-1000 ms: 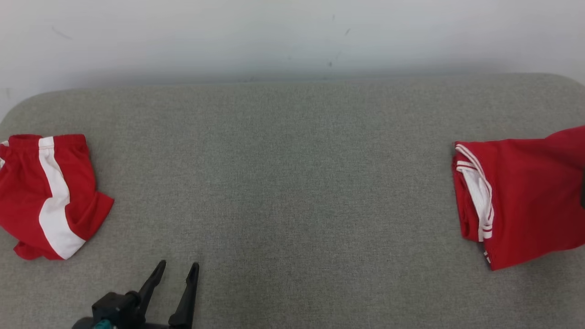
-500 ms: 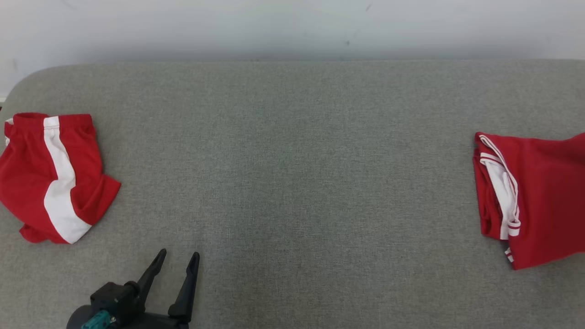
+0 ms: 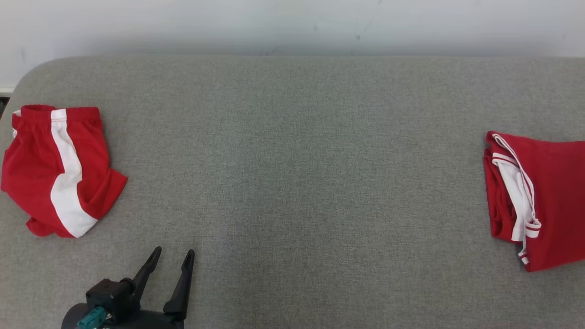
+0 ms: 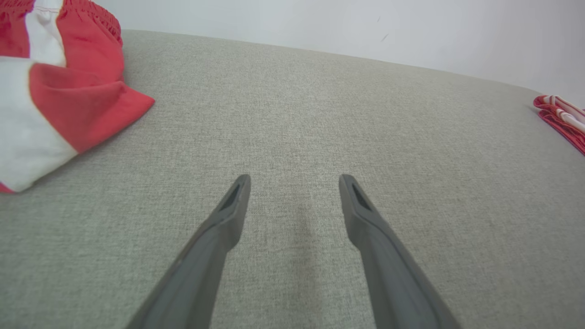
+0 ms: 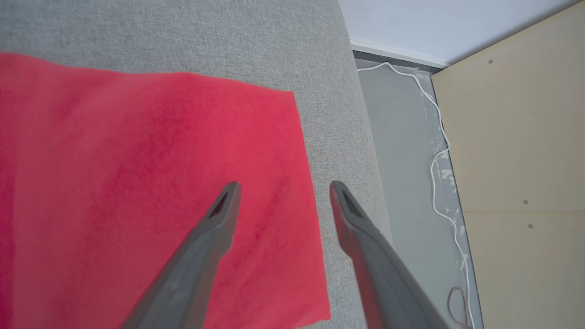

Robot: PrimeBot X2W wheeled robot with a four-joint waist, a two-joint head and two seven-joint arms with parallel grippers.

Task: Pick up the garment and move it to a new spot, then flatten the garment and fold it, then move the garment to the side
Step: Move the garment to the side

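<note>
A folded red garment [image 3: 553, 196] with white trim lies flat at the far right of the grey padded surface [image 3: 292, 160]; the left wrist view catches its edge [image 4: 562, 119]. My right gripper [image 5: 285, 184] hovers open over the garment's [image 5: 137, 183] right border, with nothing between its fingers. A crumpled pair of red shorts [image 3: 59, 169] with a white stripe lies at the far left, also seen close by in the left wrist view [image 4: 68, 91]. My left gripper [image 3: 173, 251] stands open near the front edge, right of the shorts and apart from them, over bare fabric [image 4: 295, 178].
The padded surface ends just right of the folded garment, where a grey floor [image 5: 402, 137] with a white cable [image 5: 434, 160] and a pale wooden panel [image 5: 516, 160] lie. A white wall [image 3: 292, 23] runs along the back edge.
The right gripper has opened and the folded garment's raised right side now lies flat. The head camera has shifted, so everything sits differently in its view. The left gripper stays open.
</note>
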